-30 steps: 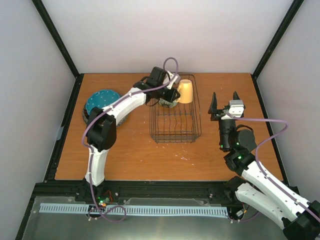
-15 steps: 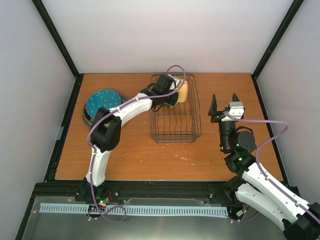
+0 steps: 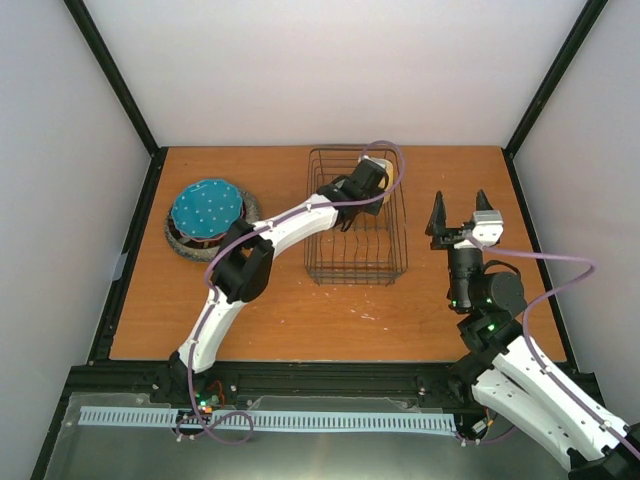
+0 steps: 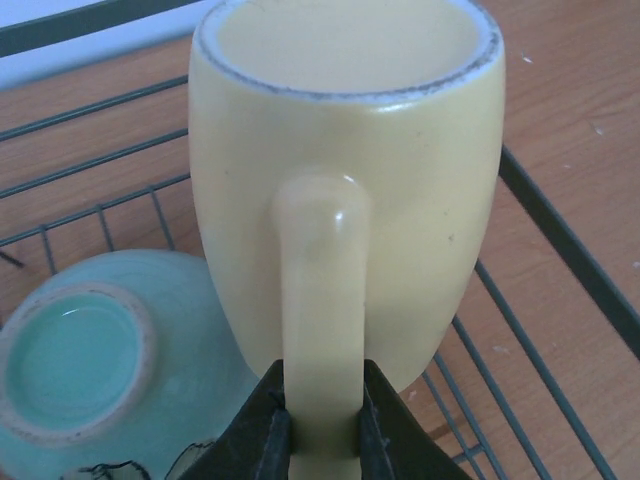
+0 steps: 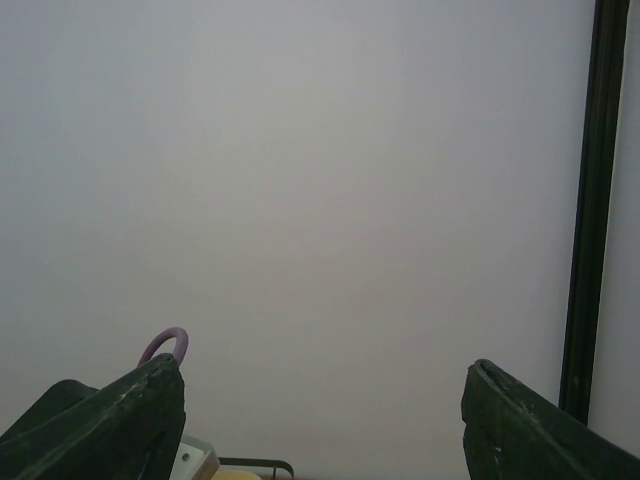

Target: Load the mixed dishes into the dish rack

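Top external view, starting at the left: the blue dotted plate [image 3: 207, 208] sits on top of a stack on the table [image 3: 270, 320], and the grey speckled plate [image 3: 176, 238] pokes out from under it at about 5 o'clock. Whether anything is sandwiched between them can't be made out. That stack is well apart from the dish rack [image 3: 352, 262], roughly at the rack's 9 o'clock.

The left arm stretches diagonally across the table and over the rack, and the left gripper [image 3: 372, 176] is up at the rack's 1 o'clock corner. From above, the arm hides what it's carrying, but the left wrist camera clears that up: its fingers [image 4: 258, 425] are pinched narrow on the handle of the yellow mug [image 4: 345, 150], one on each side. The mug is inside the rack, with the wires running under and beside it. Just at the mug's 8 o'clock, touching it or very nearly, the pale green bowl [image 4: 90, 370] lies in the rack with its base ring facing the camera.

At the rack's 3 o'clock, the right gripper [image 3: 458, 215] is held above the table, clear of the rack, pointing away from the bases. The right wrist view shows its fingers [image 5: 110, 420] spread wide with only the pale wall between them.
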Robot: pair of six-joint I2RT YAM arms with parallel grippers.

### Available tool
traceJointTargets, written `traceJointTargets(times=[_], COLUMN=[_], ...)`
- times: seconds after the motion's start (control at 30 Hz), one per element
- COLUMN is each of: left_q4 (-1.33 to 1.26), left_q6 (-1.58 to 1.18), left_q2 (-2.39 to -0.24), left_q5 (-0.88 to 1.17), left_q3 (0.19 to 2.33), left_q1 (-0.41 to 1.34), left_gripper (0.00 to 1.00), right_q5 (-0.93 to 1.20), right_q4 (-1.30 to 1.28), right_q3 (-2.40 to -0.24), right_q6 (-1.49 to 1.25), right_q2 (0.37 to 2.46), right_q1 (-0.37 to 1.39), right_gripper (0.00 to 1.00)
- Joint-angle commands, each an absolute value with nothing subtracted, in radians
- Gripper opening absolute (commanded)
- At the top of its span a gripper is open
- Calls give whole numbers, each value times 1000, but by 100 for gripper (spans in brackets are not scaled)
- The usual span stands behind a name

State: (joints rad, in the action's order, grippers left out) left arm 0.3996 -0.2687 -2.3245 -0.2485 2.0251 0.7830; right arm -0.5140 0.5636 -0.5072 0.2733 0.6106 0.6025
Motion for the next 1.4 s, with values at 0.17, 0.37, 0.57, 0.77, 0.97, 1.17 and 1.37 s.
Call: traceJointTargets(times=[0.17, 0.37, 0.57, 0.77, 0.97, 1.17, 1.37], left_q4=[330, 289, 270, 269, 251, 252, 279], left_q6=[-400, -444, -489, -492, -476, -469, -465], left_q2=[-2305, -2355, -2425, -2462, -2478, -2502, -2519], left_q5=[-439, -452, -410, -422, -443, -426, -425], left_q3=[2091, 2104, 2158, 2180, 2180, 2186, 2184], left_q1=[806, 821, 827, 827, 826, 827, 826], left_gripper=[1, 1, 0, 1, 1, 1, 9], right_q5=[-510, -485, -463, -464, -462, -454, -451], right_q4=[495, 456, 435, 429, 431, 425, 420], right_q3=[-489, -492, -506, -505, -501, -509, -511], right_q6=[250, 227, 251, 282, 277, 272, 265], right_q2=[547, 518, 508, 499, 511, 526, 532], right_q1=[595, 595, 595, 595, 595, 594, 595], right_gripper=[75, 75, 74, 75, 75, 75, 75])
